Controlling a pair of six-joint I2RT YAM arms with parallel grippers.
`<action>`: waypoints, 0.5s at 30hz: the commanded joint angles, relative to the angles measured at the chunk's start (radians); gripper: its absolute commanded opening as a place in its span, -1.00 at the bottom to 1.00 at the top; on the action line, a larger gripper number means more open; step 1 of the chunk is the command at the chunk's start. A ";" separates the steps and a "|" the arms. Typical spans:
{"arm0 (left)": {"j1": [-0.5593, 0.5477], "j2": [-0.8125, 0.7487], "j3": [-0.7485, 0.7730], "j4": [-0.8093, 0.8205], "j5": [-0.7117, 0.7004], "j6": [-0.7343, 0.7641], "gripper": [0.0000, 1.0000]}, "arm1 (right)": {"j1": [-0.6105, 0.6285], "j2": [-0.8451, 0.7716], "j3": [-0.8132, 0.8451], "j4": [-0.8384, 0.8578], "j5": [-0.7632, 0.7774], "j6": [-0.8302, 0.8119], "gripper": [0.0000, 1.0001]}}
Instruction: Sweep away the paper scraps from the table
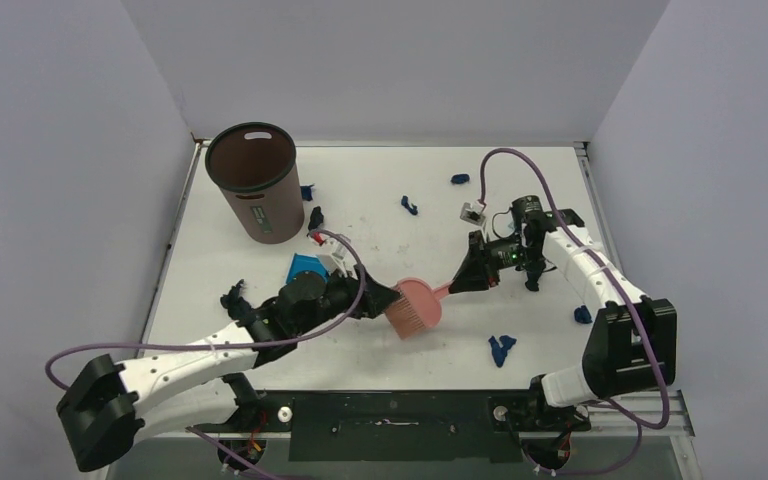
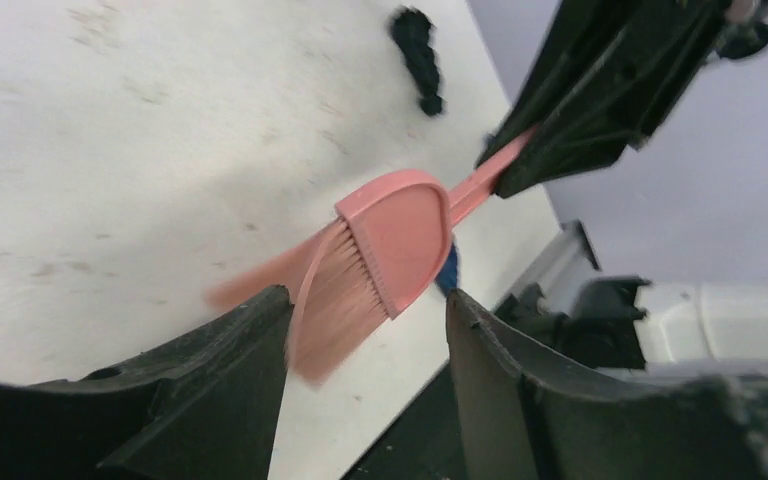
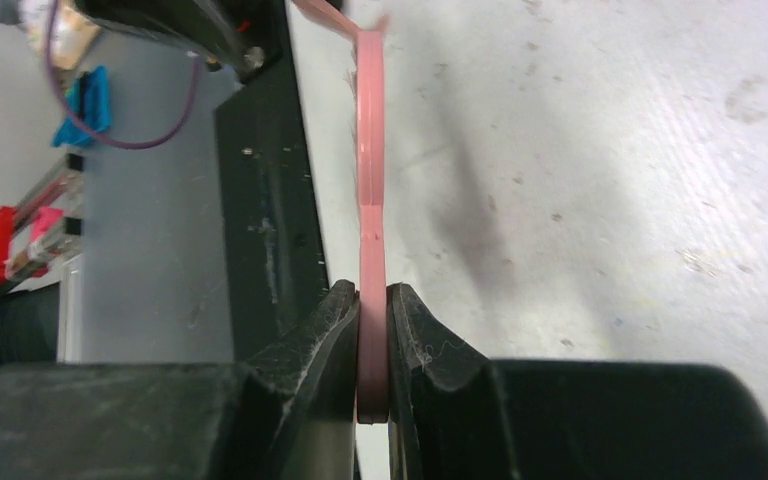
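Right gripper point(image 3: 373, 330): black fingers clamped tight on the thin flat handle of a pink plastic hand brush point(image 1: 415, 308); the handle runs straight out from between the jaws
Left gripper point(image 2: 365, 300): black fingers spread wide apart, holding nothing; the brush head shows between them in the wrist view, bristles blurred; whether either finger touches the bristles I cannot tell
Brush: head held in the air above the middle of the large flat white tabletop point(image 1: 380, 230), in its near half; bristles point toward the near edge; handle slants up and right to the right gripper
Paper scraps point(image 1: 501, 347): small crumpled dark navy-blue bits scattered on the table; one lies near the front, right of the brush head; one sits by the right arm at the right edge; two lie in the far half, right of centre; two more are just beside the bin's base
Bin point(image 1: 255, 190): dark brown cylindrical waste bin, upright and open-topped, in the far left corner
Blue object point(image 1: 307, 268): bright blue plastic piece on the table just behind the left wrist; partly hidden by the arm
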State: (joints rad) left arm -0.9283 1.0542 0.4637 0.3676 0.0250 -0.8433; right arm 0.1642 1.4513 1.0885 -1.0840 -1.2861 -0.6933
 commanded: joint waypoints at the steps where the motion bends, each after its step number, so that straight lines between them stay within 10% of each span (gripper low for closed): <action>1: -0.010 -0.152 0.156 -0.604 -0.373 0.101 0.11 | -0.016 -0.105 -0.076 0.330 0.170 0.247 -0.89; 7: -0.006 -0.164 0.259 -1.065 -0.621 0.033 0.18 | -0.020 -0.206 -0.165 0.572 0.283 0.396 -0.89; 15: 0.061 0.072 0.311 -1.229 -0.710 0.045 0.30 | -0.083 -0.258 -0.205 0.607 0.238 0.414 -0.89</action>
State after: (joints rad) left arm -0.9001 1.0306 0.7090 -0.7136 -0.5800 -0.8074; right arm 0.1013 1.2373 0.8963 -0.5625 -1.0130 -0.3115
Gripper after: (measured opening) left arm 0.643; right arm 0.132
